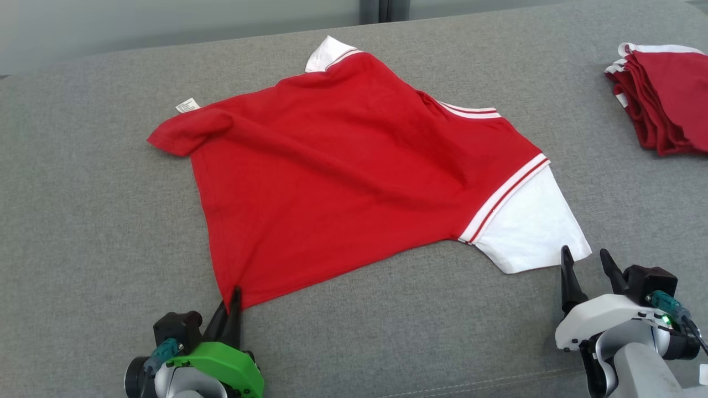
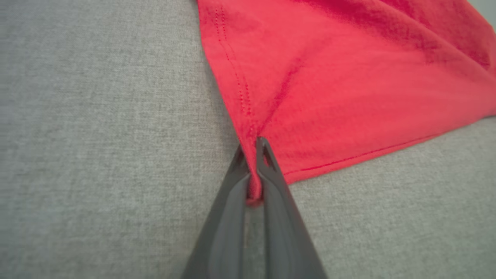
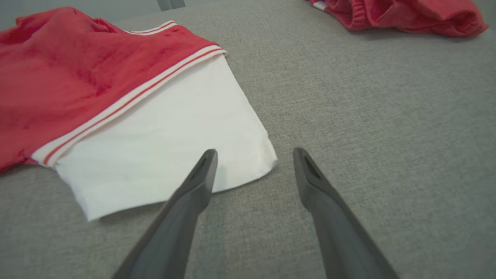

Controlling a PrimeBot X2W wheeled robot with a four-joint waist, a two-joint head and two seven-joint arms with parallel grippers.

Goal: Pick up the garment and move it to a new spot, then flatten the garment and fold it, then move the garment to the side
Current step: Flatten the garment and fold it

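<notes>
While left fingers (image 2: 267, 162) clamp hem corner (image 2: 254, 128) of garment (image 1: 343, 166) | right fingers (image 3: 199, 178) wide apart, empty, beside white sleeve (image 1: 531, 226)

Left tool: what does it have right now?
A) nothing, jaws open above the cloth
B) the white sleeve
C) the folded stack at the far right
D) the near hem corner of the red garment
D: in the left wrist view the left tool is shut on the near hem corner of the red garment, with red cloth pinched between its closed jaws.
</notes>
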